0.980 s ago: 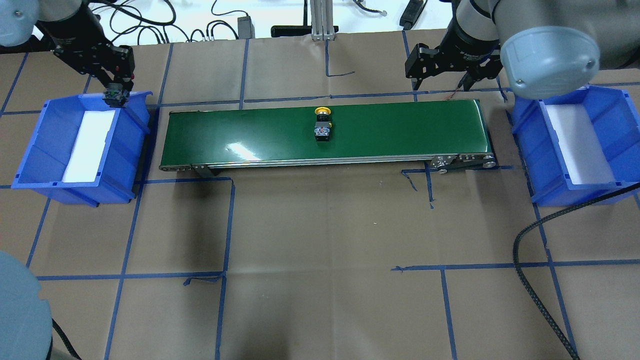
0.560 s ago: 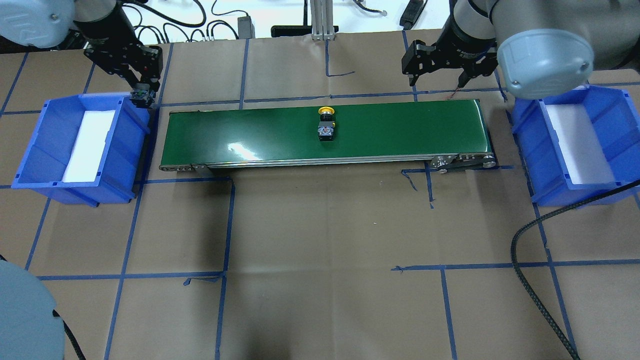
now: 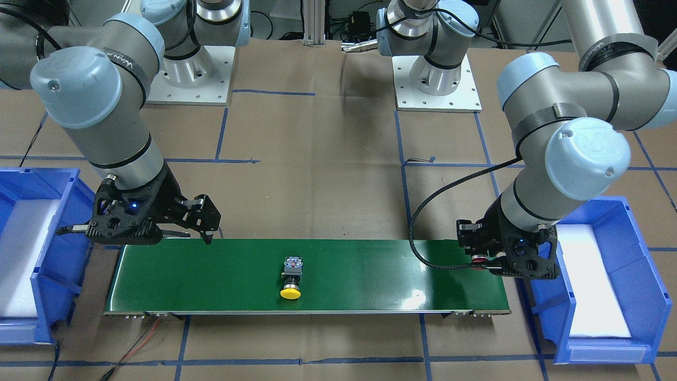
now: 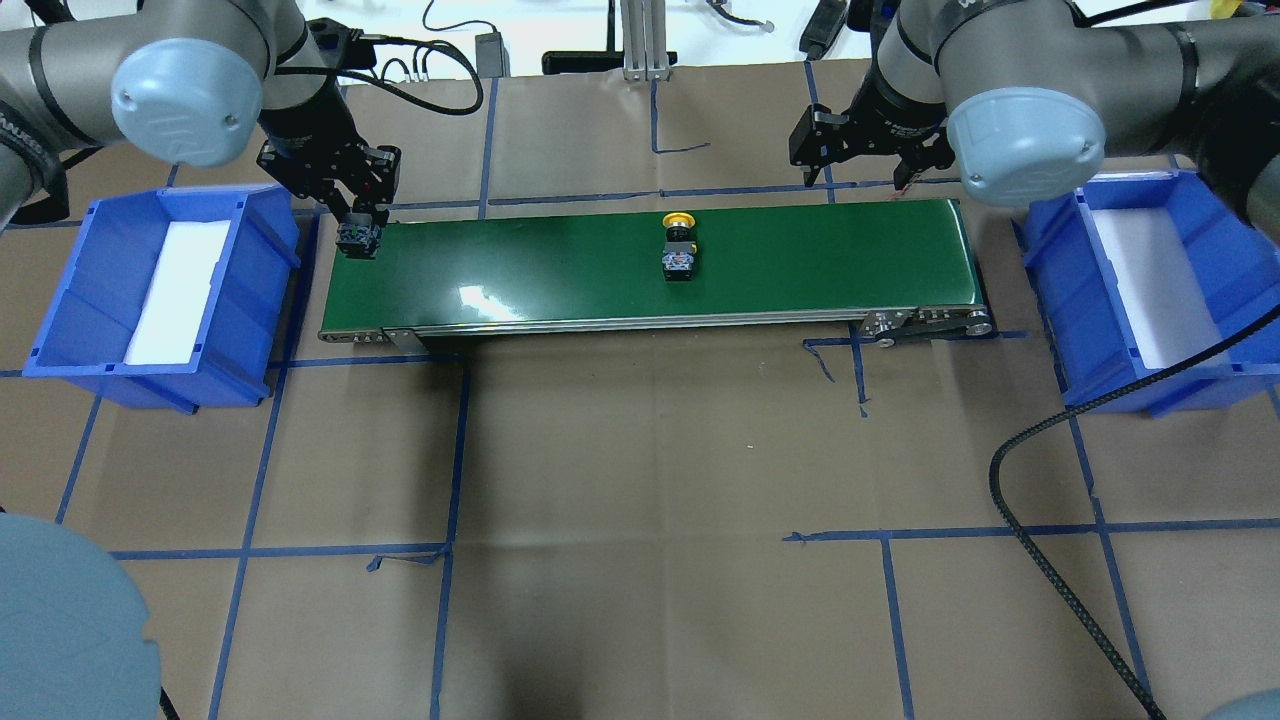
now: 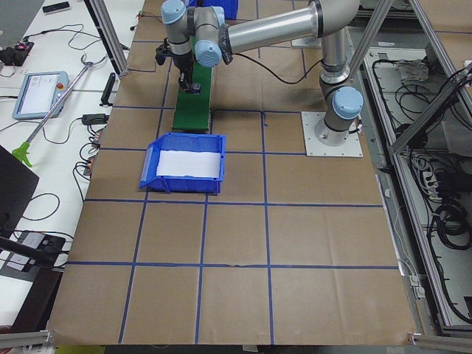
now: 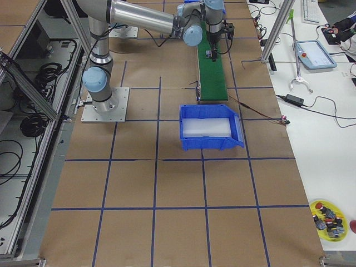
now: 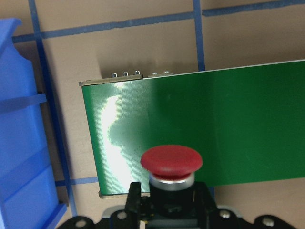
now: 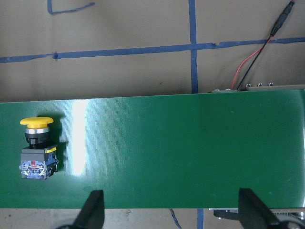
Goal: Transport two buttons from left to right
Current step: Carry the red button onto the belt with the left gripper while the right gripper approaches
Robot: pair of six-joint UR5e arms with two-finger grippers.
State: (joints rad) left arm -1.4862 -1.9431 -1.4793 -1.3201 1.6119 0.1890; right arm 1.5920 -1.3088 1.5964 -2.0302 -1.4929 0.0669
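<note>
Overhead, left gripper [image 4: 357, 228] clamps red-capped button [image 7: 171, 160] over conveyor belt's [image 4: 520, 265] left end; yellow-capped button [image 4: 680, 248] lies mid-belt; right gripper [image 8: 172, 212] gapes, upper right.

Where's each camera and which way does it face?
Front: across table, facing robot; left arm, right arm, belt.
Overhead: above table, looking down; both arms.
Left side: table's left end; left arm nearest.
Right side: right end; right arm nearest.
Left wrist: above belt end; left gripper holds red button.
Right wrist: above belt; right gripper open.
Shared by front, overhead: yellow button.
</note>
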